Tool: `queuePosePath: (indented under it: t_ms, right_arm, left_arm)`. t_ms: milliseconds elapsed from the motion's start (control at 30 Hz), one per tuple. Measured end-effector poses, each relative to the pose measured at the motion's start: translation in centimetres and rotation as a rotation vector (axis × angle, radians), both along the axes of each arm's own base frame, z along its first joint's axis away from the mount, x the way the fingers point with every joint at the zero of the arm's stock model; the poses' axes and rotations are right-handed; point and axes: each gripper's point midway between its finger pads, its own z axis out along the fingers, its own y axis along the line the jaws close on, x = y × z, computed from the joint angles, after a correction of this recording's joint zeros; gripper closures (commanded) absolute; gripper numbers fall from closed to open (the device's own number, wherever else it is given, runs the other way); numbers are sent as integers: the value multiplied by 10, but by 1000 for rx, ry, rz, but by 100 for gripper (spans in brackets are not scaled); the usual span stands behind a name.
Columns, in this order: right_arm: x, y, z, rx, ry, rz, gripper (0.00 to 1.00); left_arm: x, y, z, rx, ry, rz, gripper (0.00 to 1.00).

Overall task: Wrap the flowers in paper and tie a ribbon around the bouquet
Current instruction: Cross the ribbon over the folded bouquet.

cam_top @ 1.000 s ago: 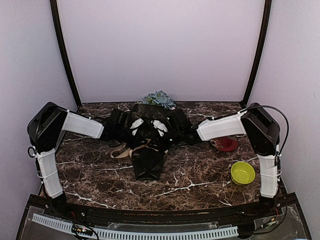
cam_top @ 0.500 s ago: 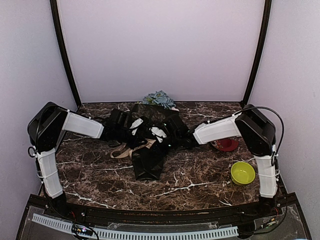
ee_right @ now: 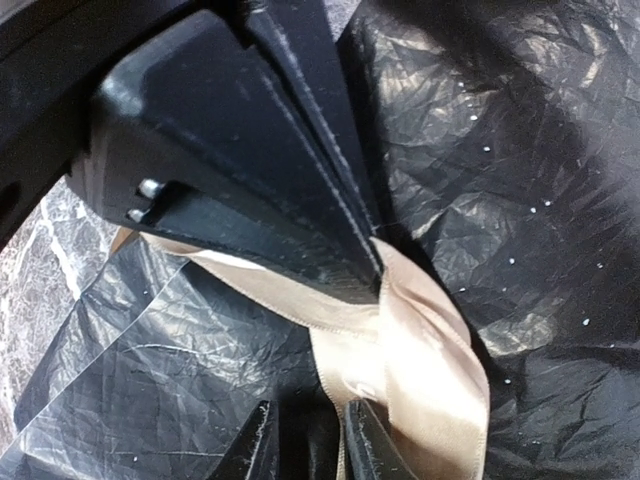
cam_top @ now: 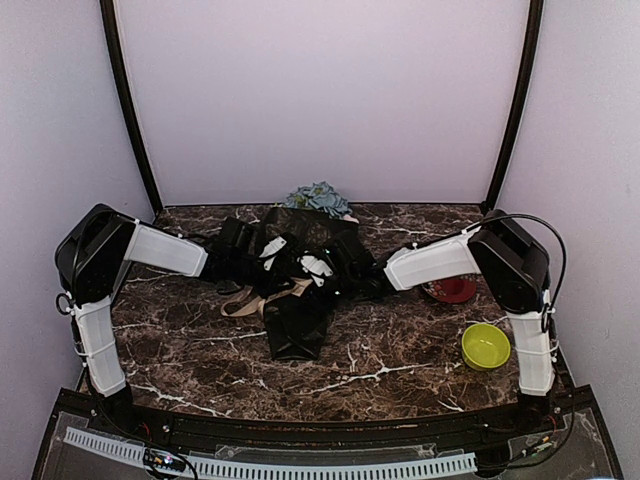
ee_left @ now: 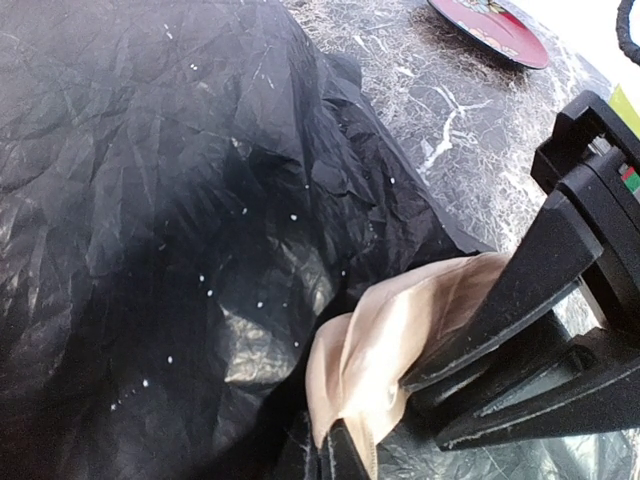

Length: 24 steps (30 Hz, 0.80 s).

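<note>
Step in hand: tying the flat beige satin ribbon (ee_right: pixel 400 340) around the waist of the crinkled glossy black paper cone (cam_top: pixel 297 318), judged from both claws meeting over it.
Bouquet: lies mid-surface on the dark marbled surface (cam_top: pixel 380 355), narrow end toward the arms; blue-green flower tops (cam_top: pixel 318 197) show at the far, wide end.
Left claw (ee_right: pixel 372 262): fingers together, pinching a fold of the ribbon.
Right claw (ee_right: pixel 305 440): tips slightly apart at the ribbon; whether they grip it I cannot tell.
Ribbon tail: one loose end lies on the surface left of the cone.
Doing it well: keep the left pinch firm, take the band close to the fold, draw it snug without crushing the paper.
Nearby: red plate (cam_top: pixel 449 289) and lime-green bowl (cam_top: pixel 486 345), well apart to the right.
</note>
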Motion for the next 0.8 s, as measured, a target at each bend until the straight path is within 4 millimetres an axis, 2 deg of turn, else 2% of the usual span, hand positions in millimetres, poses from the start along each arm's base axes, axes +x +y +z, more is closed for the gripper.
queuePosePath:
  t_ms: [533, 800]
  right_arm:
    - [16, -7, 2, -31, -41, -85, 81]
    - [21, -10, 2, -47, -50, -116, 98]
  left_arm:
    - [2, -3, 4, -9, -5, -5, 100]
    - [2, -3, 4, -9, -5, -5, 100]
